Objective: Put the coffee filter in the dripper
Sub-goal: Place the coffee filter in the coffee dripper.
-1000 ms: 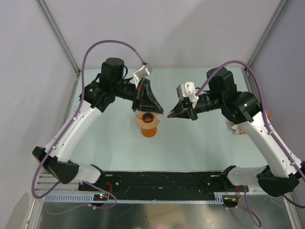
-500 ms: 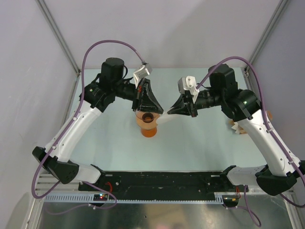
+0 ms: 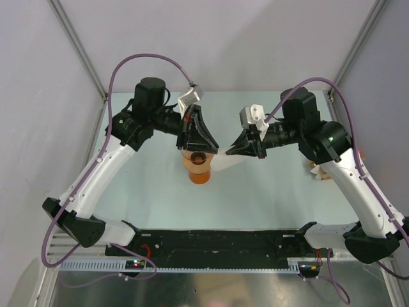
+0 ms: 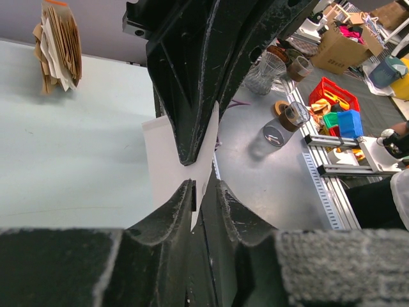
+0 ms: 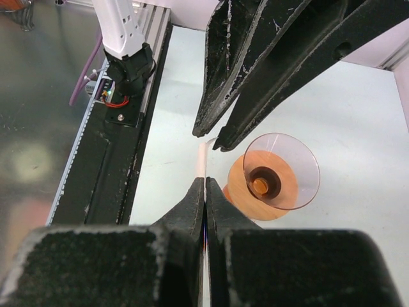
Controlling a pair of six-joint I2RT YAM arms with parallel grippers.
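The coffee filter [image 4: 165,160] is a thin white sheet hanging between my two grippers, seen edge-on in the right wrist view [image 5: 200,160]. My right gripper [image 5: 204,182] is shut on its edge. My left gripper [image 4: 206,185] meets it tip to tip, jaws slightly apart, with the paper loose in the gap. The dripper [image 5: 275,176], a clear cone on an orange base, stands upright on the table just beside and below the filter. From above, the left gripper [image 3: 209,148] hovers over the dripper [image 3: 199,165] and the right gripper [image 3: 229,152] sits just to its right.
A tan-and-white stack of paper fans [image 4: 59,45] stands at the table's right side, half hidden behind the right arm [image 3: 317,170] from above. The black rail [image 3: 217,242] runs along the near edge. Jars, tape rolls and coloured bins [image 4: 332,109] lie beyond the table.
The left gripper's jaws have parted from shut, loosening off the filter. The right gripper stays shut on the paper and has shifted slightly away from the left gripper.
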